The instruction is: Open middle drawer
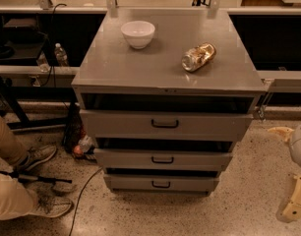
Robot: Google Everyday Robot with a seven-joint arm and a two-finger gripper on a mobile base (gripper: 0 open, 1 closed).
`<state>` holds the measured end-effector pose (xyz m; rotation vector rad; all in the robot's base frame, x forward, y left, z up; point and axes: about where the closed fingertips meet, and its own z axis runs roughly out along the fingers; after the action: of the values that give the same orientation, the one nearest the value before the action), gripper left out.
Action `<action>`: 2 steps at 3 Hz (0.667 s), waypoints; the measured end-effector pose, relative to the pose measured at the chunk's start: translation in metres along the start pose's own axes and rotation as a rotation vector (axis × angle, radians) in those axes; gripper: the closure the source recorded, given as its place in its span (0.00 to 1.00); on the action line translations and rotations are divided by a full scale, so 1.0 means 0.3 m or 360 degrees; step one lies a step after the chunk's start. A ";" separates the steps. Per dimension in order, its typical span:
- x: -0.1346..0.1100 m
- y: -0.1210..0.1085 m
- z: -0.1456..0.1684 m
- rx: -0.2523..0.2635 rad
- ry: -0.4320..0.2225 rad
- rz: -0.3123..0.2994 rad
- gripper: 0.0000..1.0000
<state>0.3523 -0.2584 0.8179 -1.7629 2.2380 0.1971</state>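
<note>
The grey metal cabinet [165, 68] has three drawers stacked in its front. The middle drawer [199, 160] has a mid-sized front and a small black loop handle [162, 160]. It stands out slightly, with a dark gap above it. The taller top drawer [116, 124] with a wider handle is above it, and the narrowest drawer [190, 183] is below. My gripper [293, 206], cream coloured, is low at the right edge of the view, well above the floor. It is well to the right of the cabinet and touches nothing.
A white bowl [138, 33] and a shiny crumpled can [198, 56] lie on the cabinet top. A seated person's legs and shoes [40, 156] are at the left, with a black cable [84, 191] on the floor. A plastic bottle [61, 54] stands behind left.
</note>
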 end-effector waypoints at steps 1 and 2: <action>0.000 0.000 0.000 0.0000 0.0000 0.0000 0.00; 0.013 -0.017 0.092 -0.0013 0.0002 -0.0038 0.00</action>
<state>0.3600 -0.2556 0.7910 -1.7939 2.2188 0.2003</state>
